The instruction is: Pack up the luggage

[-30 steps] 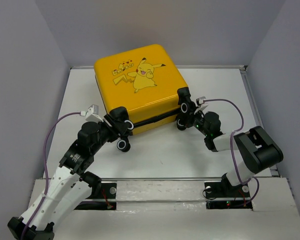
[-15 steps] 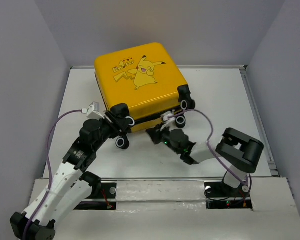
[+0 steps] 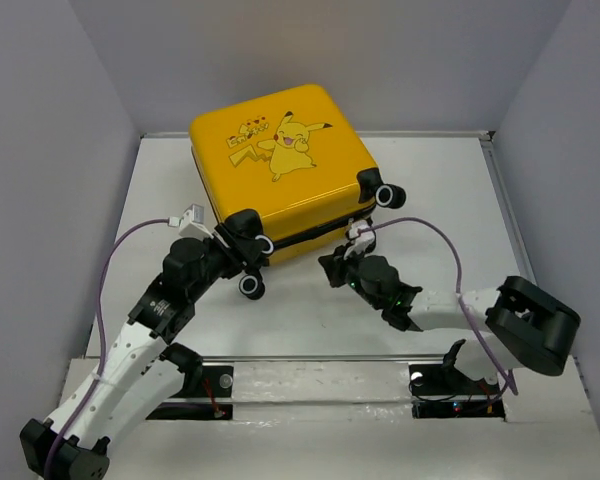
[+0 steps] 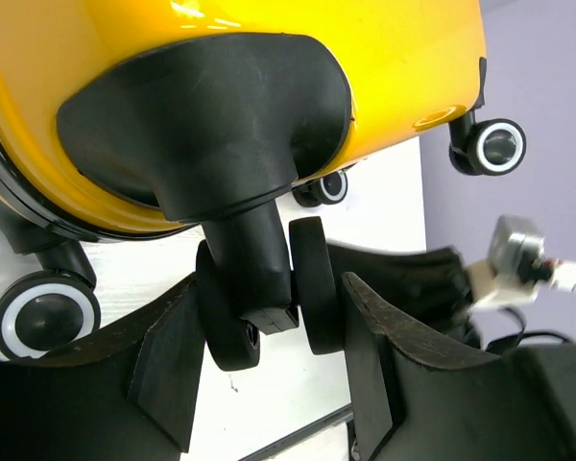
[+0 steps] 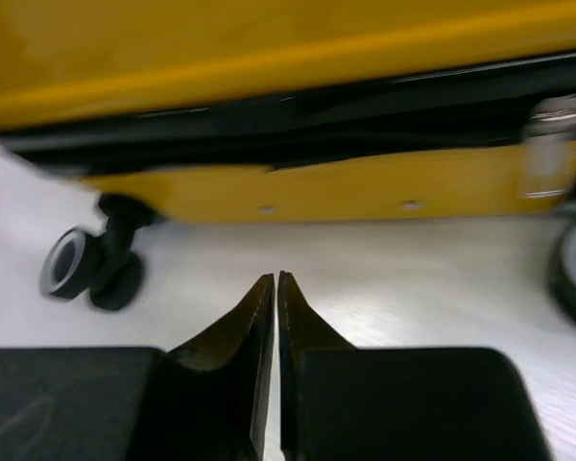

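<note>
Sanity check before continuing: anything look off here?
The luggage lies skewed to the table edges, and the black seam along its near side looks even and fully closed. The left gripper is closed around one caster; the right gripper is shut, empty.

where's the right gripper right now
In the top view the right gripper sits shut, right of centre, pointing at the luggage's near edge without touching it.

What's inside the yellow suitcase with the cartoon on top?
You can't see inside. The luggage lies shut, and only a dark seam shows along its side. Anything in it is hidden.
</note>
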You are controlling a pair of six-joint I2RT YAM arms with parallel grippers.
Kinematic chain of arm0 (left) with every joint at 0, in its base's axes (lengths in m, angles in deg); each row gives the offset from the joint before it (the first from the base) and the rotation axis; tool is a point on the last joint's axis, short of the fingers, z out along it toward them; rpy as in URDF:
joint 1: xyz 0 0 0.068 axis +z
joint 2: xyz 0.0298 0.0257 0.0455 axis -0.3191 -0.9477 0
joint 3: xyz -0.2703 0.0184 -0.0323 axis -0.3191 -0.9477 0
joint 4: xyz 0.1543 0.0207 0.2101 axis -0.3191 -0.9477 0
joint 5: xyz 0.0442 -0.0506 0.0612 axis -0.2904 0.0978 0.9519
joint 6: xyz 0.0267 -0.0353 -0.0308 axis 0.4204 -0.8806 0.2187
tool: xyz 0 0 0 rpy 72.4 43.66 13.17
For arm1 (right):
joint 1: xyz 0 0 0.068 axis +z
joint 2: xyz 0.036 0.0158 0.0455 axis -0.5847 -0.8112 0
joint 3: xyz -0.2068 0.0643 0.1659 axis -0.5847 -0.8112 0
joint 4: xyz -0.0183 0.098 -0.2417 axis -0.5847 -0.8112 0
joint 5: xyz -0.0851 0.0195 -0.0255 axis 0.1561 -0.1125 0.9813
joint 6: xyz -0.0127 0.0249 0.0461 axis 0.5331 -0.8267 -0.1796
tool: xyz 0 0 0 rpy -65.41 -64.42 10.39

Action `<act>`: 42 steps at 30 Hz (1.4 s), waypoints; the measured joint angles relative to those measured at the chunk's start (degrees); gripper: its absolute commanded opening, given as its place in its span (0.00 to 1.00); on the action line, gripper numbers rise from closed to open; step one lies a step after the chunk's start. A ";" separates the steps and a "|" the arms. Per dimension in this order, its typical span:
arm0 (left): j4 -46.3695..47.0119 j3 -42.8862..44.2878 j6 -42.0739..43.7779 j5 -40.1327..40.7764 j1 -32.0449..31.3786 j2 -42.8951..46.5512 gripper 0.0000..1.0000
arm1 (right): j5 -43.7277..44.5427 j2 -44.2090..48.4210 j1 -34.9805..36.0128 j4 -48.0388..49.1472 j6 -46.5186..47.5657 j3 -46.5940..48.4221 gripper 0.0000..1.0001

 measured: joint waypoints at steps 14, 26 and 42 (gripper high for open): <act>-2.32 -0.02 1.66 1.09 0.00 2.21 0.06 | 0.44 6.21 -19.47 -17.00 1.81 4.26 0.52; -1.73 -1.05 1.79 1.01 0.00 2.97 0.06 | -5.99 -3.65 -21.35 -16.17 7.87 10.62 0.43; -0.98 -1.90 1.68 0.70 0.00 3.37 0.06 | -8.07 -5.14 -22.12 -17.09 9.66 11.50 0.07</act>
